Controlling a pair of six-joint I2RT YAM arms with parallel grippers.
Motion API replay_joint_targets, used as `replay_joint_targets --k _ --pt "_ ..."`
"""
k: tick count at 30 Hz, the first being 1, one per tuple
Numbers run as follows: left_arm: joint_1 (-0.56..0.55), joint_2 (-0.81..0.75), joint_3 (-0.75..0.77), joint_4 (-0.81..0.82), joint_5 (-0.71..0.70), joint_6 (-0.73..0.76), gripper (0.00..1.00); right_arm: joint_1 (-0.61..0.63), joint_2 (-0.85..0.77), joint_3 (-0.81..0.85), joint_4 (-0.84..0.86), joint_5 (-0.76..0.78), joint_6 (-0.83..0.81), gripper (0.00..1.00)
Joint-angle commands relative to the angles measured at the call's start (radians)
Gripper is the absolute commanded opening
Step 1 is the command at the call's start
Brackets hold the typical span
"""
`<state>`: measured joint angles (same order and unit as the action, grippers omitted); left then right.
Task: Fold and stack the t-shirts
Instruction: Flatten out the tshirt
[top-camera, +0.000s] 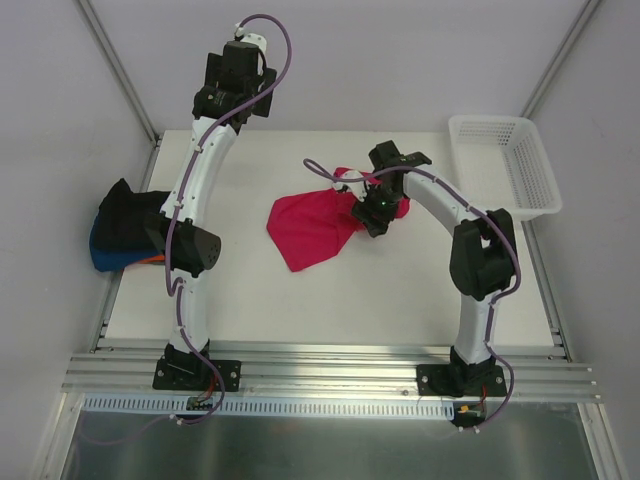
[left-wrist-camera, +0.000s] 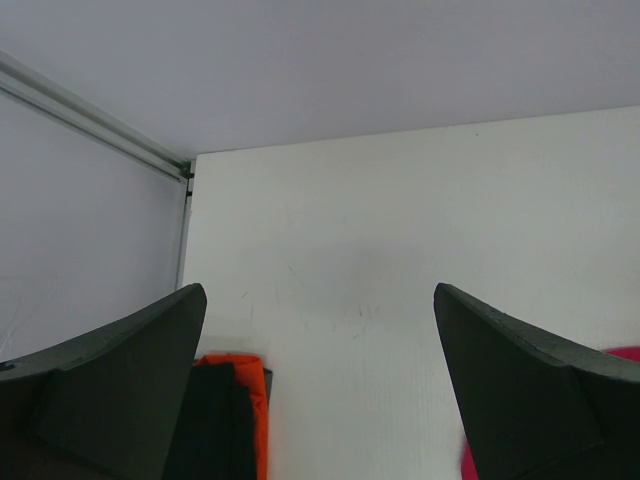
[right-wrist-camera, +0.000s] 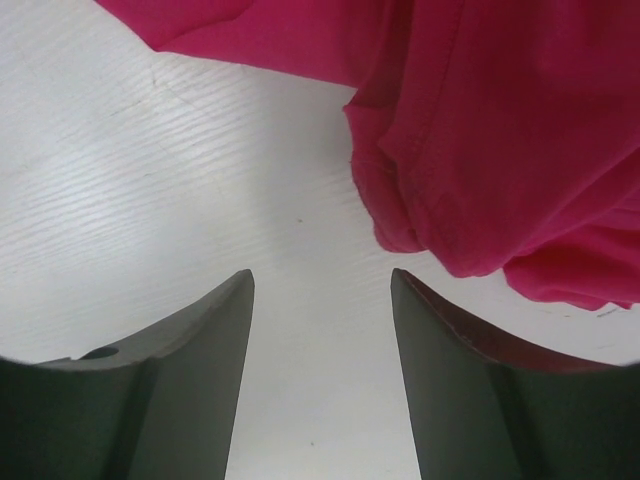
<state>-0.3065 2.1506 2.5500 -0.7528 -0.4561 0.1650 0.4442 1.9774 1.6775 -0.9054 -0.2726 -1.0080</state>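
A crumpled crimson-pink t-shirt (top-camera: 310, 228) lies in the middle of the white table (top-camera: 330, 300). My right gripper (top-camera: 371, 220) hovers over the shirt's right end. In the right wrist view the gripper (right-wrist-camera: 322, 280) is open, with only bare table between its fingers and the pink cloth (right-wrist-camera: 500, 130) just beyond the tips. Folded t-shirts are stacked at the table's left edge: black (top-camera: 128, 215) on top, blue (top-camera: 100, 255) beneath, and a sliver of orange (left-wrist-camera: 250, 400). My left gripper (top-camera: 234, 92) is raised high at the back, wide open (left-wrist-camera: 320, 300) and holding nothing.
A white mesh basket (top-camera: 505, 160) stands at the back right corner of the table. Metal frame rails run along the table's left and right sides, and grey walls enclose the cell. A cable loops above each arm.
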Motion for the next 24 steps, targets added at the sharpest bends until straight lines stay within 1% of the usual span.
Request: replay_joint_targets --k 1,7,11,15,17,18,19,21,22,24 --pt "0.003 -0.041 0.007 0.023 -0.021 -0.002 0.99 0.011 0.008 0.002 0.062 0.045 -0.063 0.61" --pt "0.003 -0.037 0.006 0.023 -0.016 -0.004 0.99 0.011 0.050 -0.053 0.192 0.114 -0.075 0.60" --pt "0.003 -0.032 0.006 0.026 -0.009 -0.007 0.99 0.010 0.093 -0.012 0.180 0.138 -0.083 0.59" --pt "0.003 -0.026 0.010 0.027 -0.009 -0.007 0.99 0.010 0.095 -0.009 0.186 0.142 -0.078 0.59" --pt "0.003 -0.021 0.015 0.027 -0.009 -0.009 0.99 0.010 0.098 -0.030 0.232 0.177 -0.078 0.55" --pt "0.001 -0.020 0.018 0.029 -0.007 -0.009 0.99 0.010 0.100 -0.035 0.253 0.194 -0.083 0.49" --pt "0.001 -0.018 0.019 0.029 -0.006 -0.010 0.99 0.010 0.103 -0.033 0.276 0.220 -0.083 0.37" --pt "0.001 -0.018 0.019 0.029 -0.001 -0.010 0.99 0.004 0.103 0.002 0.277 0.240 -0.072 0.20" --pt "0.001 -0.020 0.018 0.029 -0.001 -0.010 0.99 -0.002 0.100 0.028 0.252 0.243 -0.032 0.07" --pt "0.001 -0.021 0.012 0.029 -0.010 -0.009 0.99 -0.034 0.092 0.166 0.200 0.216 0.037 0.02"
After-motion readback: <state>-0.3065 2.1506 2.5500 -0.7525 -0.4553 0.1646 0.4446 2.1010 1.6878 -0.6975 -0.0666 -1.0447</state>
